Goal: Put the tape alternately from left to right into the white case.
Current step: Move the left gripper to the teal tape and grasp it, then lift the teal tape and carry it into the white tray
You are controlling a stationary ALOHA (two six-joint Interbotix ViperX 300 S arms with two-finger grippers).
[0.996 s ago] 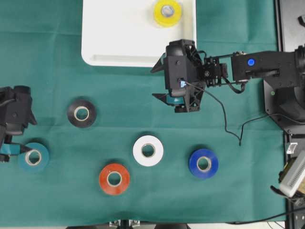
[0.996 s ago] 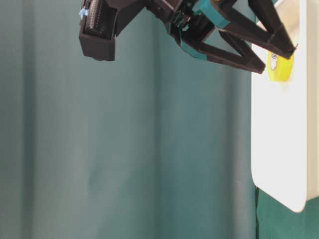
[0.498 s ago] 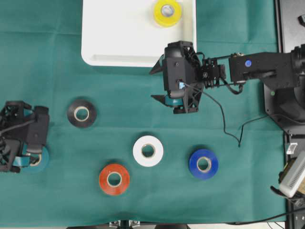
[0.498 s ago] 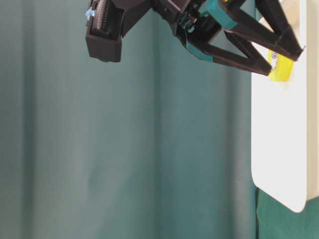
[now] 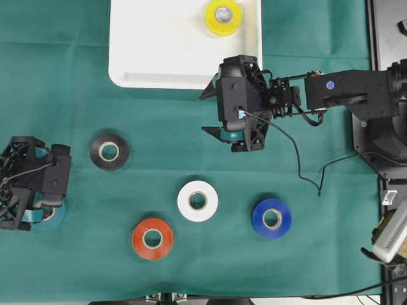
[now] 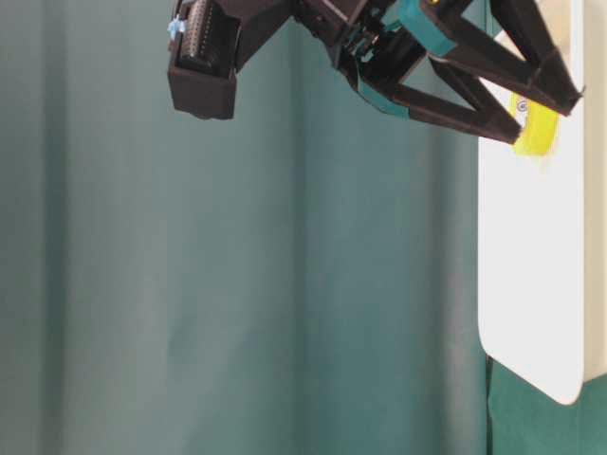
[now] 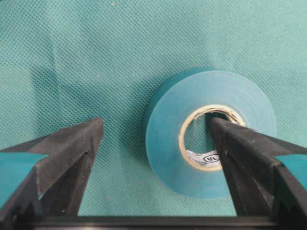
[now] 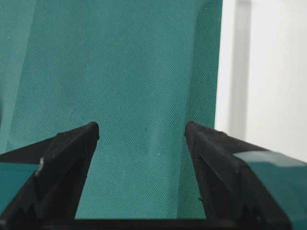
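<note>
The white case (image 5: 159, 57) lies at the top of the green cloth (image 5: 191, 146) with the yellow roll (image 5: 223, 16) already inside near its far right edge; the other five rolls are still out on the cloth. The right gripper (image 8: 141, 132) hangs just below the case's lower right corner, where it was a second ago, its jaws wide apart and empty.

The change is on the left. A second ago the left gripper (image 7: 156, 129) stood at the cloth's left edge beside the teal roll (image 7: 211, 132); now it has come down over that roll and its jaws are narrowing. One finger (image 7: 249, 158) sits inside the pale core, the other is still apart from the outer wall, so the roll is straddled but not yet clamped.

The black roll (image 5: 109, 150), white roll (image 5: 198, 201), red roll (image 5: 152, 238) and blue roll (image 5: 272, 218) lie untouched. I judge the second pick to be under way, and from the left side, as the alternation asks.
</note>
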